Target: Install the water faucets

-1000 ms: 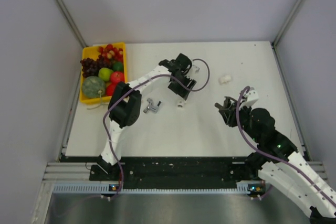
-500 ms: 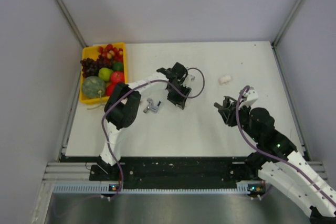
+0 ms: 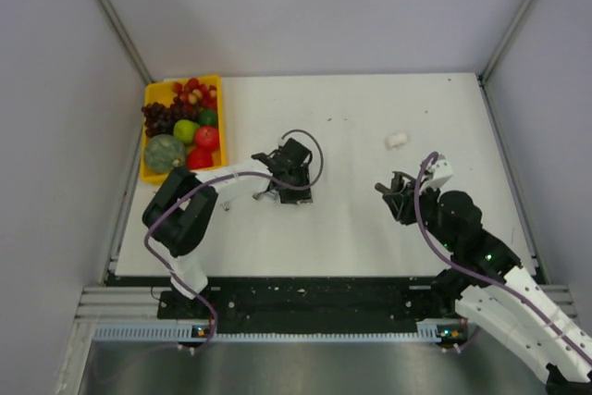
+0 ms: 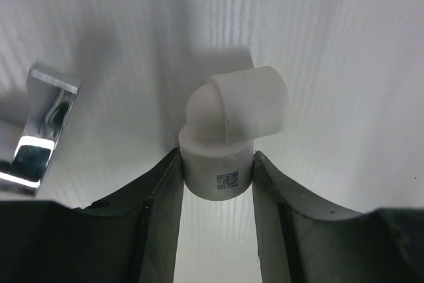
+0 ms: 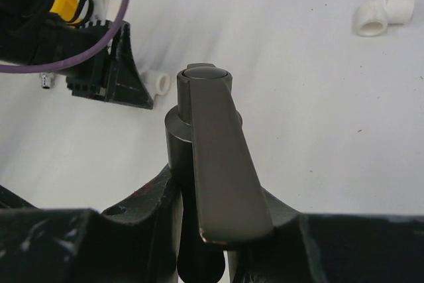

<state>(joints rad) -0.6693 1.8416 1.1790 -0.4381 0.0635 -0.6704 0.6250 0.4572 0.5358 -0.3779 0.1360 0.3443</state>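
My left gripper [image 3: 296, 190] is at the table's middle left, its jaws shut on both sides of a white plastic elbow fitting [image 4: 232, 130] that sits low over the table. The gripper also shows in its own wrist view [image 4: 216, 164]. A silvery faucet [image 4: 40, 127] lies just to its left, partly hidden under the arm in the top view [image 3: 265, 195]. My right gripper [image 3: 398, 193] is shut on the dark grey faucet with the lever handle [image 5: 212, 164] and holds it upright above the table. A second white elbow fitting [image 3: 396, 140] lies loose at the far right.
A yellow tray [image 3: 153, 94] of toy fruit stands at the far left edge. The left arm's purple cable loops over its wrist [image 3: 310, 150]. Grey walls close the table on three sides.
My left gripper has swung from the far middle toward the near left, down onto the white fitting beside the silvery faucet, and now grips it. The right arm has barely moved.
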